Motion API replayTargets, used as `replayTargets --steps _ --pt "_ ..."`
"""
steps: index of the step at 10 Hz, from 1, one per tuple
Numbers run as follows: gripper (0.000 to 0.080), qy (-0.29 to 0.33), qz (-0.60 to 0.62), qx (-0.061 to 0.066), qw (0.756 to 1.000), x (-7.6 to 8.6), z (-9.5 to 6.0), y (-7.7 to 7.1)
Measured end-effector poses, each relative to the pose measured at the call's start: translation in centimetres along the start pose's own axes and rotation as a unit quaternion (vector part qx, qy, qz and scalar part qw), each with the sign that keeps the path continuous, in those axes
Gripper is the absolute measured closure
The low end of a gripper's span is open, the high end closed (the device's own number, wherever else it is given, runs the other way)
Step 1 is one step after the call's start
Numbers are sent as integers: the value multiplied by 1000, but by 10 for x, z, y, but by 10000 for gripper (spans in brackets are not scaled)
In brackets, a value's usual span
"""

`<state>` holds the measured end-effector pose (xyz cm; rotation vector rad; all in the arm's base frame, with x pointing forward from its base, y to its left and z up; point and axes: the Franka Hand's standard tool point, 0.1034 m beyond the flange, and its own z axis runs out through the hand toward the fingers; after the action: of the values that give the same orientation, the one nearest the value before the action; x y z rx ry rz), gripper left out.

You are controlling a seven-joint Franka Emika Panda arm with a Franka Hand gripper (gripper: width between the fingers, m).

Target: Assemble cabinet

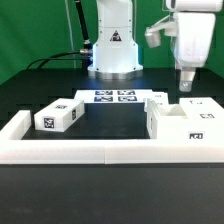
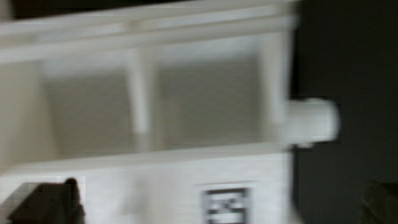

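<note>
The cabinet body (image 1: 180,125), a large open white box with small tags, stands at the exterior view's right, against the border wall. In the wrist view it (image 2: 160,100) fills the frame, showing an inner divider, a round peg on one side and a tag (image 2: 228,200). A smaller white tagged box part (image 1: 58,117) lies at the exterior view's left. A flat tagged white part (image 1: 203,102) lies behind the body. My gripper (image 1: 186,82) hangs just above the body's back edge, jaws apart and empty; in the wrist view the gripper (image 2: 214,208) shows two dark fingers (image 2: 47,205).
The marker board (image 1: 114,96) lies in front of the robot base (image 1: 112,50). A low white border wall (image 1: 100,152) runs along the front and up the exterior view's left. Cables trail at the back left.
</note>
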<state>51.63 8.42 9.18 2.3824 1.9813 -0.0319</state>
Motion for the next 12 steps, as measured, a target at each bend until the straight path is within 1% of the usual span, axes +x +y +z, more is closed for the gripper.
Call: replayTargets --steps 1,2,3,4,5,6,7,8,11,12 --pt "4 0 13 -6 1000 -4 -5 -18" --pt "2 -1 18 -6 1000 -12 -6 -40" --pt "2 2 20 -8 1000 -21 -1 -60" --pt "2 3 21 -4 1000 -26 6 -73" --pt "2 9 21 -4 1000 -29 15 -88" --pt "2 12 20 2 1000 -31 24 -102" --pt "2 13 19 4 1000 -28 27 -102" --pt "2 13 19 9 1000 -28 30 -105" --pt "2 12 18 10 1000 -29 32 -106" --pt "2 12 21 16 1000 -32 37 -108"
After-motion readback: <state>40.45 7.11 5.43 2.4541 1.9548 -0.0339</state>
